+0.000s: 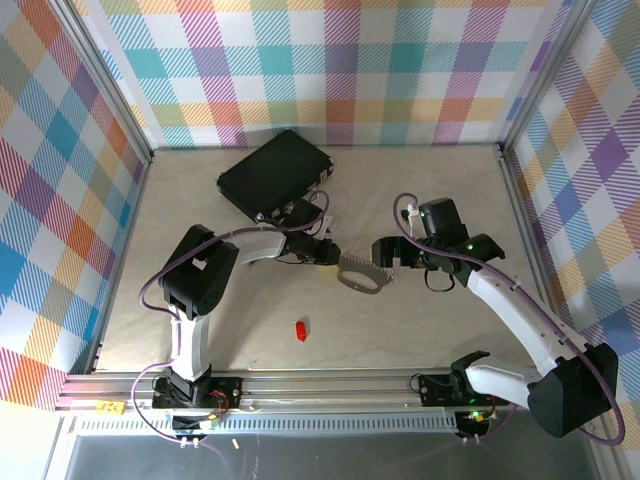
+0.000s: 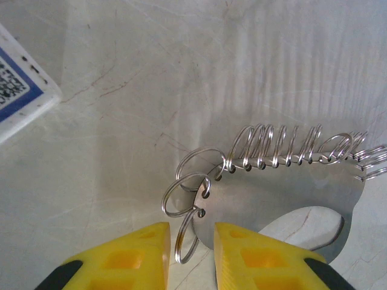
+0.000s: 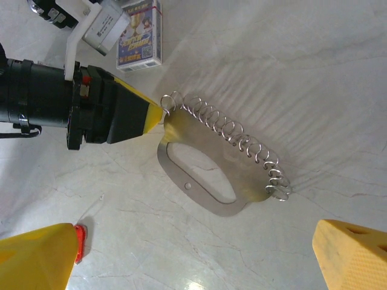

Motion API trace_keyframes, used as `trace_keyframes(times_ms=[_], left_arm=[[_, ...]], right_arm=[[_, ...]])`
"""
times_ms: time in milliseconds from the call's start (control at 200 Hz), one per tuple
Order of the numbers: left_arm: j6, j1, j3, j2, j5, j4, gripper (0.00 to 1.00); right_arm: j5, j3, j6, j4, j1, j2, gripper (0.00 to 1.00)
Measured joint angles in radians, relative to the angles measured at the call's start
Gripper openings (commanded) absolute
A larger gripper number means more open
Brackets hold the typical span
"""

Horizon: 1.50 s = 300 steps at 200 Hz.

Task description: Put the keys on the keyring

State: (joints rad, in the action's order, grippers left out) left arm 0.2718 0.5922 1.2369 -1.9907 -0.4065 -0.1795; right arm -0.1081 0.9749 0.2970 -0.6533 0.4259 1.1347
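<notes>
The keyring (image 1: 360, 273) is a flat silver-grey metal loop lying mid-table, with a row of small wire rings (image 2: 284, 148) along one side. My left gripper (image 1: 330, 252) is at its left end. Its yellow fingers (image 2: 142, 254) stand a narrow gap apart around the end wire ring (image 2: 186, 237), with a sliver of space showing on the ring's left. My right gripper (image 1: 398, 258) hovers wide open over the loop's (image 3: 221, 166) right side, with nothing between its fingertips (image 3: 354, 254). The keys, one tiny red piece (image 1: 300, 329), lie alone nearer the front edge, and peek out by my right gripper's left finger (image 3: 79, 241).
A black case (image 1: 275, 170) lies at the back left, just behind the left arm. A small printed card box (image 3: 140, 36) rests next to it. Aluminium rails frame the table, and checked walls surround it.
</notes>
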Motion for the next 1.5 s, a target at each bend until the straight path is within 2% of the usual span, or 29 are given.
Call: trace_keyframes(times_ms=[380,595,870,985,1215,1500], left_arm=[[0.0,0.0,-0.018,0.0,-0.001,0.007,0.12],[0.0,0.0,-0.023,0.0,-0.009,0.015,0.12],[-0.001,0.0,-0.026,0.001,-0.031,0.03,0.0],[-0.001,0.0,-0.04,0.013,-0.031,0.027,0.0],[-0.025,0.0,-0.068,0.085,-0.021,-0.018,0.0],[-0.116,0.008,-0.069,0.276,0.014,-0.082,0.0]], right_arm=[[0.043,0.013,-0.029,-0.003,0.0,-0.015,0.99],[0.049,0.013,-0.029,-0.006,0.0,-0.021,0.99],[0.058,0.013,-0.029,-0.008,0.0,-0.06,0.99],[0.06,0.013,-0.03,-0.009,0.0,-0.07,0.99],[0.055,0.013,-0.03,-0.01,0.0,-0.072,0.99],[0.01,0.009,-0.037,0.016,0.0,-0.077,0.99]])
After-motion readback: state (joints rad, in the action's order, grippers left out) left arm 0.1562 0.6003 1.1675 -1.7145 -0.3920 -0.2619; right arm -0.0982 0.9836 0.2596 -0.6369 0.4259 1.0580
